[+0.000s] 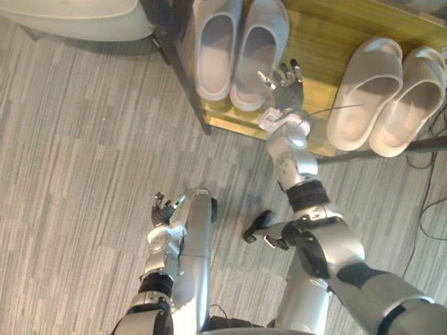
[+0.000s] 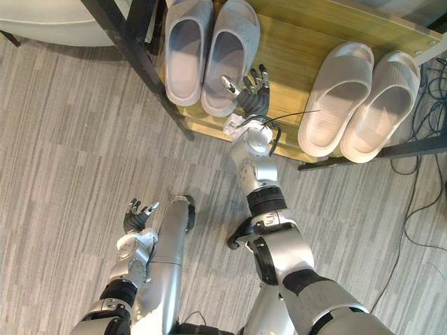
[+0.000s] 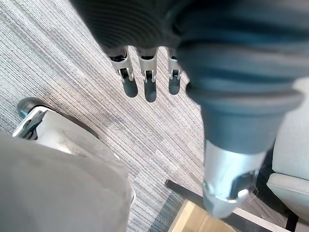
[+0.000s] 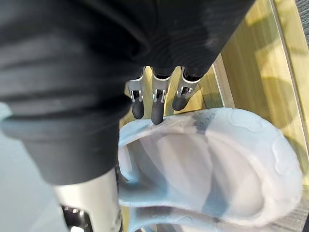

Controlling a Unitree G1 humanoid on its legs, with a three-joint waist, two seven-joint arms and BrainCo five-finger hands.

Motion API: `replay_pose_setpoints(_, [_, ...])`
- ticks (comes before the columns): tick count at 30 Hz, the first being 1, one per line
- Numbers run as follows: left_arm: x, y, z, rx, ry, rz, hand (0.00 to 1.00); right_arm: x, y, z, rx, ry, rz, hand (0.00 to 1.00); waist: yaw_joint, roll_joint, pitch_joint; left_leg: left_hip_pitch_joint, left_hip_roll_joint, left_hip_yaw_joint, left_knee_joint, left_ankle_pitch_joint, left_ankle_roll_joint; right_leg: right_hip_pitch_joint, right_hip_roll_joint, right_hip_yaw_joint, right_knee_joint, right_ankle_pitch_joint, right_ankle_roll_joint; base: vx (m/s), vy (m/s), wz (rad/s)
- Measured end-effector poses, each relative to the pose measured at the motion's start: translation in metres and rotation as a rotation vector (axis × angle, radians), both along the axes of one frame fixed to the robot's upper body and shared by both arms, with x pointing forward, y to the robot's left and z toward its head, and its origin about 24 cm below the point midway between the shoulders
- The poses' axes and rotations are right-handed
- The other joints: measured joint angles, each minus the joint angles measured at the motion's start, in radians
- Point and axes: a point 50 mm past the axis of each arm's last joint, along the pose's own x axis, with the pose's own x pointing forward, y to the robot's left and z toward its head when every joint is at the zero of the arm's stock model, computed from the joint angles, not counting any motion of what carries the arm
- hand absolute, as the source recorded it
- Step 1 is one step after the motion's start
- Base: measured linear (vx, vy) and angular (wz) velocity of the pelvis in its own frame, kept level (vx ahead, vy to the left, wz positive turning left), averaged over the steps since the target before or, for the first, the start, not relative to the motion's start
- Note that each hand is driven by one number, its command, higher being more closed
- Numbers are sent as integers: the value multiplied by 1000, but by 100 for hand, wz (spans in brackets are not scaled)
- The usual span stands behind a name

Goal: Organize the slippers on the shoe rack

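A wooden shoe rack shelf (image 1: 321, 42) holds two pairs of slippers. The pale grey pair (image 1: 215, 49) lies at the left, with its second slipper (image 1: 257, 52) beside it. A beige pair (image 1: 367, 91) lies at the right. My right hand (image 1: 286, 87) hovers at the heel end of the right grey slipper (image 4: 217, 164), open. Its straight fingertips (image 4: 157, 104) reach the slipper's rim and grip nothing. My left hand (image 1: 162, 209) hangs low over the carpet, fingers (image 3: 147, 82) relaxed and empty.
The rack's black frame leg (image 1: 185, 77) runs down its left side. A pale seat (image 1: 77, 17) stands beyond it at the far left. Cables (image 1: 426, 209) trail on the grey carpet at the right.
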Motion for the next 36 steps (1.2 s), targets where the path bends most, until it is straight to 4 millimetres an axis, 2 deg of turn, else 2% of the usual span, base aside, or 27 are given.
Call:
replay_pose_setpoints(2, [1, 0, 1, -1, -5, 0, 0, 1, -5, 4, -6, -8, -11, 0, 7, 3, 0, -11, 1, -3, 1, 2, -2, -12, 1, -1, 5, -2, -3, -43, -2, 1])
replay_pose_setpoints(14, [-2, -2, -4, -11, 19, -4, 0, -2, -8, 10, -37, -37, -36, 0, 6, 20, 0, 13, 11, 4, 16, 7, -9, 4, 5, 9, 21, -3, -18, -27, 15, -2])
replay_pose_setpoints(17, [-5, -2, -7, -13, 34, -5, 0, -7, -12, 6, -63, -53, -68, 0, 2, 21, 0, 54, 13, 8, 8, 5, -7, 43, 7, 9, 10, -3, -18, 0, 0, 0])
replay_pose_setpoints(23, [-23, 3, -23, -6, 92, 9, 0, -19, -13, -8, -150, -71, -94, 0, -14, 24, -3, 162, 33, 39, -41, 1, 1, 130, 28, 20, -46, 6, -11, -14, 9, -11])
replay_pose_setpoints(28, [-44, 9, -39, 36, 172, -33, 0, -39, -5, -44, -250, -47, -33, 0, -44, 21, -6, 327, 40, 73, -146, 11, 0, 274, 44, 20, -140, 36, -23, 36, -11, -3])
replay_pose_setpoints(30, [-54, 9, -46, 83, 211, -86, 0, -52, -4, -75, -319, 1, -5, 0, -59, 13, -14, 432, 42, 103, -249, 39, 1, 363, 57, 15, -230, 64, -13, 51, -17, 0])
replay_pose_setpoints(31, [-56, 9, -47, 92, 218, -101, 0, -55, -5, -83, -333, 18, 0, 0, -62, 12, -17, 456, 43, 109, -276, 49, 0, 382, 61, 13, -255, 73, -9, 53, -10, 1])
replay_pose_setpoints(33, [-62, 8, -52, 139, 249, -177, 0, -70, -10, -121, -394, 121, 24, 0, -80, -3, -29, 550, 38, 122, -402, 95, -6, 468, 89, -2, -376, 120, 2, 67, 4, 1])
replay_pose_setpoints(34, [-63, 8, -53, 147, 257, -187, 0, -74, -11, -129, -397, 143, 28, 0, -85, -7, -32, 566, 36, 123, -427, 107, -7, 483, 94, -4, -399, 129, 3, 84, 12, 7])
replay_pose_setpoints(36, [-76, 12, -62, 184, 310, -233, 0, -98, -18, -170, -463, 266, 47, 0, -109, -42, -81, 648, 28, 141, -561, 155, -5, 551, 120, -15, -525, 178, 16, 95, 20, -1])
